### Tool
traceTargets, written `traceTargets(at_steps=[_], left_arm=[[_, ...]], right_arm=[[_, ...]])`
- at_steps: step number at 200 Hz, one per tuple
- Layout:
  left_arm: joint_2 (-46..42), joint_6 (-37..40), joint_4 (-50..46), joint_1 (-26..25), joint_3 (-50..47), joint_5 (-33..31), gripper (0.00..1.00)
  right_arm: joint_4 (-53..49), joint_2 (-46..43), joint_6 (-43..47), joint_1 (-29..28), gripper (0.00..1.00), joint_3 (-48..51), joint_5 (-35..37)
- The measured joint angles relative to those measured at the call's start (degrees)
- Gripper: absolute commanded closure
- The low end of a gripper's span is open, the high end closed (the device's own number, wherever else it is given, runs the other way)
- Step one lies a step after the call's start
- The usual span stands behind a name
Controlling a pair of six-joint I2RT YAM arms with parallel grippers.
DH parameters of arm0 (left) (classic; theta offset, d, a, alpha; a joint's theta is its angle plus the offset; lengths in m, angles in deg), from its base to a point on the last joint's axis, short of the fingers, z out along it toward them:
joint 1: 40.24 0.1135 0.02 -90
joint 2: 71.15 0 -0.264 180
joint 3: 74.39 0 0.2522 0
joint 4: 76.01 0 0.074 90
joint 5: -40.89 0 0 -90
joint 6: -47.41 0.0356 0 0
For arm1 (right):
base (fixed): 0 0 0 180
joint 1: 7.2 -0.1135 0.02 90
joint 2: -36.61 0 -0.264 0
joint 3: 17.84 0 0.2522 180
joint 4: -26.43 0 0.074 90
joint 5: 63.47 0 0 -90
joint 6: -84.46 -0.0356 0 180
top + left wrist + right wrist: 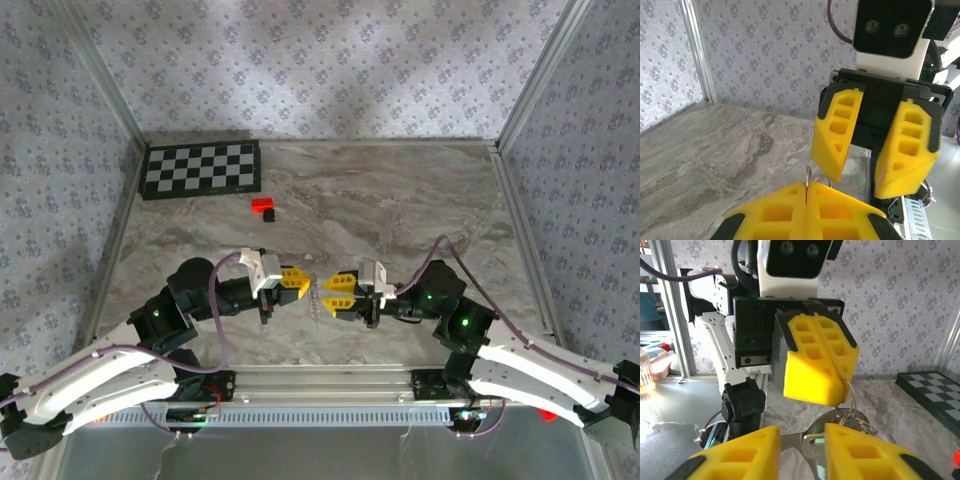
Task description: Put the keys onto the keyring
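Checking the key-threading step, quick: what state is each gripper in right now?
Left gripper: closed on the thin silvery metal keyring.
Right gripper: open; nothing sits between its fingers.

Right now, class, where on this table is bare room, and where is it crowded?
Bare: right half, between red block and right wall; strip in front of the checkerboard. Crowded: near centre, left claw and right claw meeting at the keyring.
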Motion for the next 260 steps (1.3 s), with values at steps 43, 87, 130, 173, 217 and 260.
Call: traceTargets(at_steps=[43, 87, 130, 173, 217, 260], left_arm=[[-2.9, -1.1, 4.6, 0.0, -4.4, -0.4, 1.0], [-7.0, -2.0, 7.4, 0.0, -7.1, -0.1, 1.0], [-10.3, -2.4, 9.7, 0.0, -8.1, 2.3, 1.0], [-10.8, -2.4, 10.1, 0.0, -8.2, 4.0, 1.0], [-11.8, -2.4, 10.0, 0.0, -8.3, 4.6, 1.0], [-12.4, -2.4, 9.4, 0.0, -8.3, 5.2, 1.0]], right_arm=[[-1.0, -1.7, -1.5, -1.4, 0.64, -0.2, 3.8], [-3.4, -1.0, -4.5, -3.0, 0.68, -4.2, 7.5], [-8.7, 4.7, -5.0, -6.9, 0.71, -11.3, 8.3], [-12.5, 6.5, -3.8, -9.8, 0.74, -13.4, 9.8], [-13.5, 6.7, -3.1, -10.5, 0.76, -13.6, 11.3], [-13.1, 6.6, -2.7, -10.9, 0.77, -13.6, 11.5]])
